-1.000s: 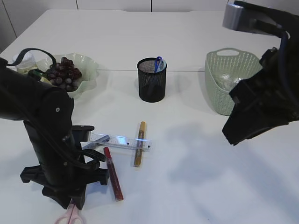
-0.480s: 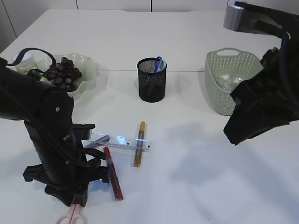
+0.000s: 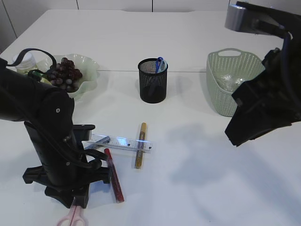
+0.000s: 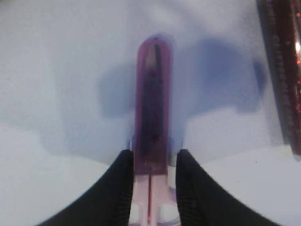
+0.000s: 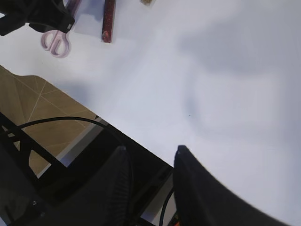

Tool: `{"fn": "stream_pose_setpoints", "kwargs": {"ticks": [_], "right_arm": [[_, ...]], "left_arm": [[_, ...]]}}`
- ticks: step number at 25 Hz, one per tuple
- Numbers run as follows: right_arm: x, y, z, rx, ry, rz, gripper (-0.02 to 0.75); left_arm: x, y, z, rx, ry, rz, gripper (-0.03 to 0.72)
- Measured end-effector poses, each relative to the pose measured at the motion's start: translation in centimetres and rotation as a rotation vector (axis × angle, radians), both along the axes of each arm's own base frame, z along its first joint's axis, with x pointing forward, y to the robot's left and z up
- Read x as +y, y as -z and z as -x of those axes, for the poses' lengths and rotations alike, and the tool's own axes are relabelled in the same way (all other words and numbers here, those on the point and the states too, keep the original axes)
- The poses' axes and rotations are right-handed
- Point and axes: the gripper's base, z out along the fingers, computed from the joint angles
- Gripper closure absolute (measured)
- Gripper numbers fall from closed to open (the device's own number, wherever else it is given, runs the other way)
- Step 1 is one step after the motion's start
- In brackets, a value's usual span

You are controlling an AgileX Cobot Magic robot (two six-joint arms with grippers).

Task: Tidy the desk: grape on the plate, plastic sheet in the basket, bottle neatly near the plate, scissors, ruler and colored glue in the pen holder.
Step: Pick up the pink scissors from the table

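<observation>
The scissors [image 3: 71,217] lie at the front edge of the table [image 3: 197,188], their pink handles showing just below the left gripper [image 3: 70,200], which stands over them. In this exterior view the grapes [image 3: 63,74] already sit on the plate [image 3: 89,66] near the back left corner, with the bottle [image 3: 23,61] just beside it at the left edge. Something clear lies inside the basket [image 3: 230,80] toward the right edge; it looks like the plastic sheet, though I cannot be sure. The pen holder [image 3: 153,81] stands in the middle toward the back and holds a blue pen and another light-blue item. The ruler [image 3: 123,142], the red glue stick [image 3: 114,175] and the yellow glue stick [image 3: 140,145] lie on the table in front of the pen holder. So, by my judgement, the plate, bottle and basket parts look done, while scissors, ruler and glue are left.

The left wrist view shows the capped blades of the scissors [image 4: 153,108] running straight between the two fingers [image 4: 120,188], which sit close against either side: grasping them, or just about to.

The right wrist view shows the right gripper [image 5: 148,162] spread apart and empty, above bare table near its front edge, with the scissors [image 5: 56,41] well apart at the top left.
</observation>
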Motion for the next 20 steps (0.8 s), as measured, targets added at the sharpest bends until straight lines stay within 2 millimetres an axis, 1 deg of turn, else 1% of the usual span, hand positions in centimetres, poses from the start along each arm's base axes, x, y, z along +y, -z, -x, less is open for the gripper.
{"fn": "stream_pose_setpoints", "kwargs": {"ticks": [7,20], "right_arm": [[0.0,0.0,0.0,0.0,0.0,0.0,0.465],[0.0,0.0,0.0,0.0,0.0,0.0,0.465]], "left_arm": [[0.0,0.0,0.0,0.0,-0.002,0.0,0.448],[0.04,0.0,-0.02,-0.002,0.002,-0.004,0.446]]}}
